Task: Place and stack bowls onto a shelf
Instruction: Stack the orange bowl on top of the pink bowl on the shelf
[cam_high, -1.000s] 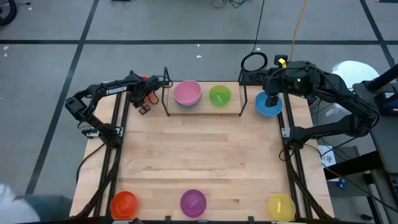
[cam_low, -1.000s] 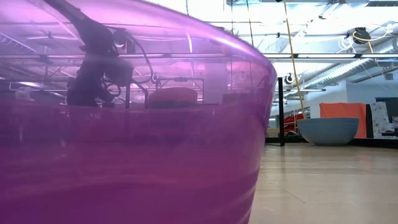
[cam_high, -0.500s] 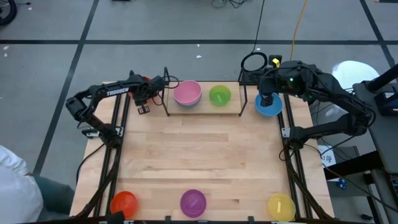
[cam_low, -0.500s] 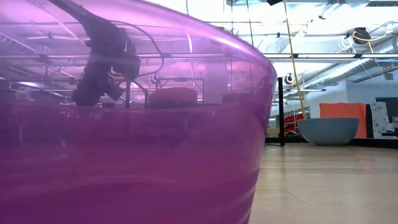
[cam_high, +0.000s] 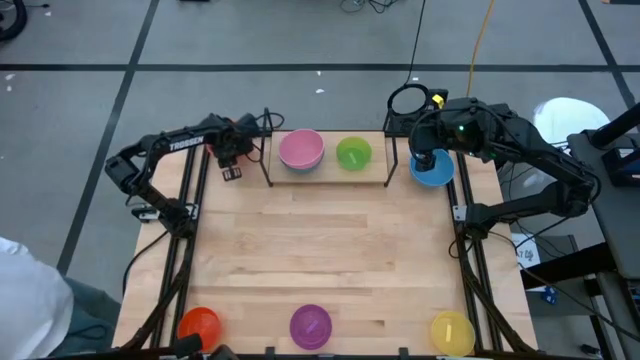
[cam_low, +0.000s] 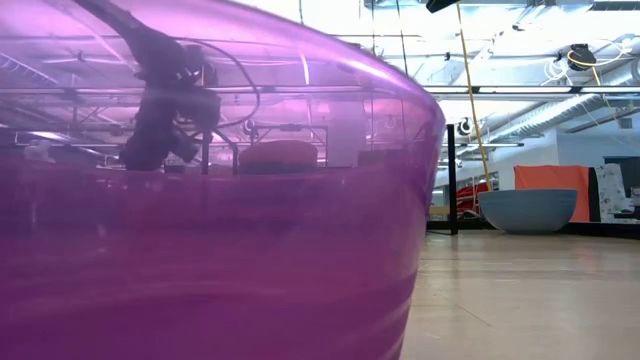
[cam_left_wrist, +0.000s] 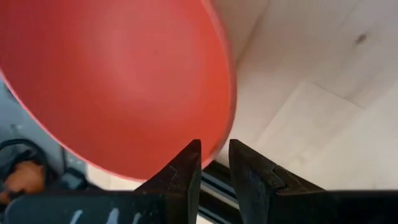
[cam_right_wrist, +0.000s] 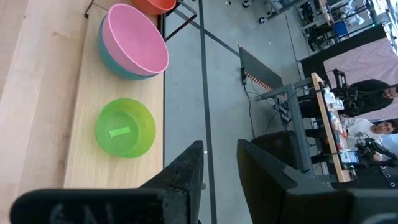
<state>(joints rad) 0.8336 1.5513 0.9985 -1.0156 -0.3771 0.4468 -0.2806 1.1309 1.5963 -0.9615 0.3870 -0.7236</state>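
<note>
In the left wrist view the red bowl (cam_left_wrist: 124, 81) fills the picture, and my left gripper (cam_left_wrist: 214, 162) is partly open beside it. This is beside the shelf's left end, where my left gripper (cam_high: 240, 140) covers the bowl from above. The light-wood shelf (cam_high: 330, 178) carries a pink bowl nested in a teal one (cam_high: 300, 150) and a green bowl (cam_high: 353, 153). The blue bowl (cam_high: 436, 174) sits on the table off the shelf's right end. My right gripper (cam_high: 428, 158) hovers over it, its fingers (cam_right_wrist: 186, 171) a little apart with nothing between them. My left gripper has its two fingers a little apart at the red bowl's rim (cam_left_wrist: 217, 140). The bowl stands tilted beyond the fingertips, over the light wood.
Along the near edge stand an orange bowl (cam_high: 198, 327), a purple bowl (cam_high: 310, 325) and a yellow bowl (cam_high: 452, 330). The purple bowl (cam_low: 200, 250) blocks most of the low view. The table's middle is bare wood. A person in white is at the near-left corner (cam_high: 25, 300).
My left gripper, at the red bowl, has shifted slightly toward the shelf's left end and then eased back. My right gripper has drifted a little toward the table's left above the blue bowl, which has stayed put. A person in white has come in at the near-left corner.
</note>
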